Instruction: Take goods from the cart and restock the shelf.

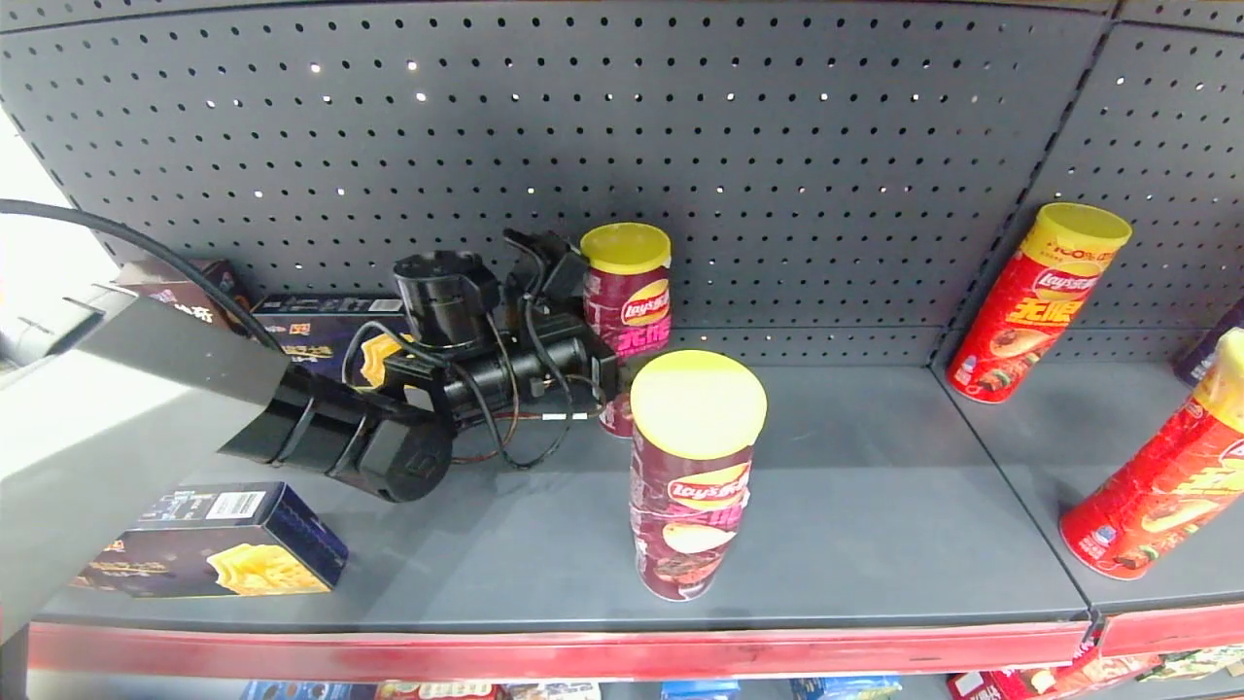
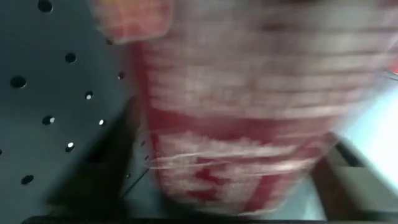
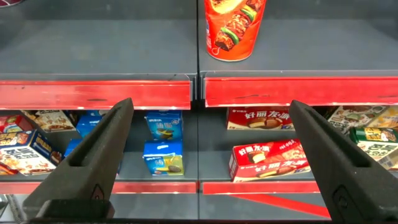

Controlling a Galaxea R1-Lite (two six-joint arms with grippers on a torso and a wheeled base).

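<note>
Item: grey metal shelf (image 1: 875,506), perforated grey back panel (image 1: 777,146), red front lip (image 1: 583,651). Stock at hand: rear maroon chip tube with yellow lid (image 1: 627,292), upright, deep on the shelf and near the back panel, probably the start of a back row. The left end effector (image 1: 598,389) sits against its lower half; whether it grips the tube cannot be told. A front maroon chip tube with yellow lid (image 1: 692,476) stands upright near the lip, just ahead of the rear one and apart from it. Two red chip tubes (image 1: 1035,301) occupy the next bay. Dark blue cartons (image 1: 224,544) lie beside the arm. Open room lies between the maroon tubes and the bay divider. The right end effector (image 3: 211,106) is spread wide and empty, facing the lower shelves.
</note>
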